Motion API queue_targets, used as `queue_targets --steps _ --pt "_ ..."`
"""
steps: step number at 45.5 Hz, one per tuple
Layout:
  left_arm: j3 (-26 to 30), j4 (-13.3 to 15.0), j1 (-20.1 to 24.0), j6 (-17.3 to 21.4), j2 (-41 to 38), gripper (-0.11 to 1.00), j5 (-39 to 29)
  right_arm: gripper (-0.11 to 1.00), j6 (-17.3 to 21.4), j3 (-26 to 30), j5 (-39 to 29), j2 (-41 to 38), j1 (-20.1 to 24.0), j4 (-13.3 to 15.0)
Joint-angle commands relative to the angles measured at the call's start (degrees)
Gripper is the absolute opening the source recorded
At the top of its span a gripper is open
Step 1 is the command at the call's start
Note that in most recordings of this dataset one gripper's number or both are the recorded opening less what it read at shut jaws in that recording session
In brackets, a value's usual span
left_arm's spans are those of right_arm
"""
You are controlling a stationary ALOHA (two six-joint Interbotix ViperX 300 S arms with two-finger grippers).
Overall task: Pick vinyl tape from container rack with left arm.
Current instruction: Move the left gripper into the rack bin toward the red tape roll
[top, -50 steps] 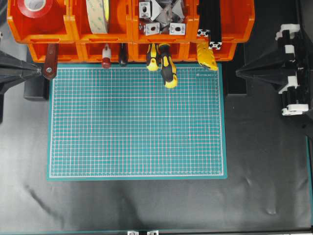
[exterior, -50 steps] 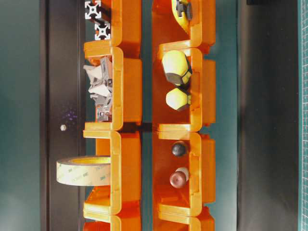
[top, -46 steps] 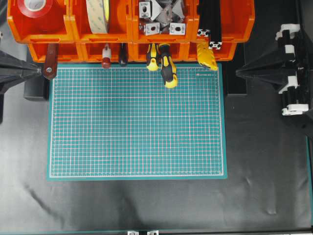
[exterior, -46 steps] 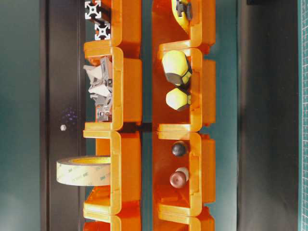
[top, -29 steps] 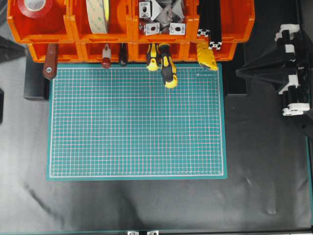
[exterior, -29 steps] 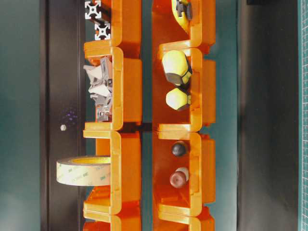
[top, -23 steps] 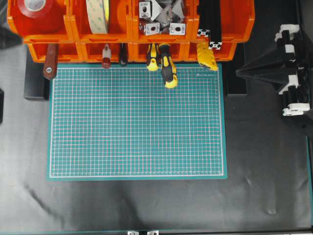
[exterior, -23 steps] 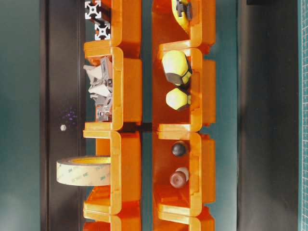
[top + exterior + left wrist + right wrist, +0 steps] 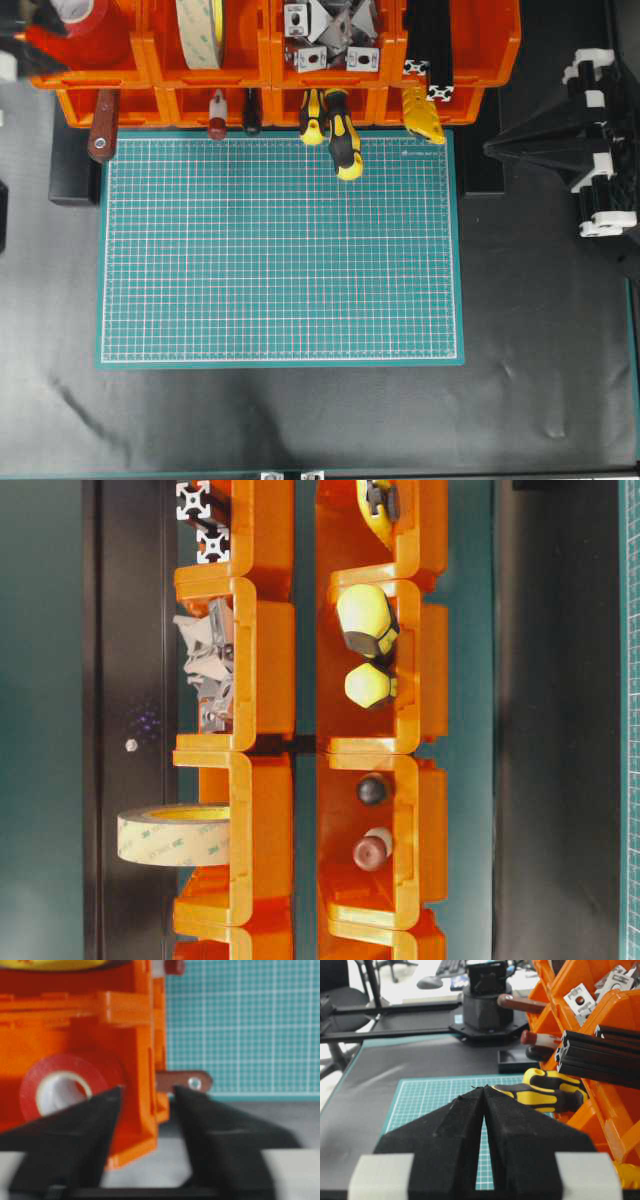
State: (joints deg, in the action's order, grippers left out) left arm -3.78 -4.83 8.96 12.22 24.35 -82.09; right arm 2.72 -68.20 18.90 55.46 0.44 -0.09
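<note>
The left hand point(image 9: 145, 1095) has swung up from beside the green cutting mat point(image 9: 280, 250) to the container rack point(image 9: 270, 45) — its fingers now spread apart. The red vinyl tape point(image 9: 62, 1085) lies in the end bin. The risk: one finger sits outside the bin wall, so closing here would pinch orange plastic instead. The right hand point(image 9: 484, 1091) rests closed, empty.

Green cutting mat point(image 9: 280, 250), yellow-handled screwdrivers point(image 9: 340, 135)
</note>
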Motion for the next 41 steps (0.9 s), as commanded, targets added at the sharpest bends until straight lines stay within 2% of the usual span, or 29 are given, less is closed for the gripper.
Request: queue_targets --steps 1,5,7,13,25,41 --pt "2.37 -0.18 0.35 0.09 -0.18 0.61 -0.35 0.01 0.00 1.93 0.88 -0.18 0.44 -0.18" --pt "2.20 -0.18 1.67 -0.18 -0.26 0.81 -0.44 0.01 -0.09 2.02 0.70 0.00 0.62 -0.18" --pt "2.11 -0.18 2.29 -0.35 -0.26 0.87 -0.44 0.01 0.00 2.02 0.62 0.00 0.62 -0.18" --pt "1.41 -0.18 2.99 -0.44 -0.97 0.82 -0.44 0.01 0.00 2.02 0.62 0.00 0.62 -0.18" --pt "-2.72 -0.18 3.87 -0.88 -2.64 0.83 -0.35 0.01 -0.09 2.02 0.70 0.00 0.70 -0.18" --pt "-3.52 -0.18 4.48 -1.05 -2.46 0.83 -0.18 0.01 -0.18 2.02 0.62 0.18 0.62 -0.18"
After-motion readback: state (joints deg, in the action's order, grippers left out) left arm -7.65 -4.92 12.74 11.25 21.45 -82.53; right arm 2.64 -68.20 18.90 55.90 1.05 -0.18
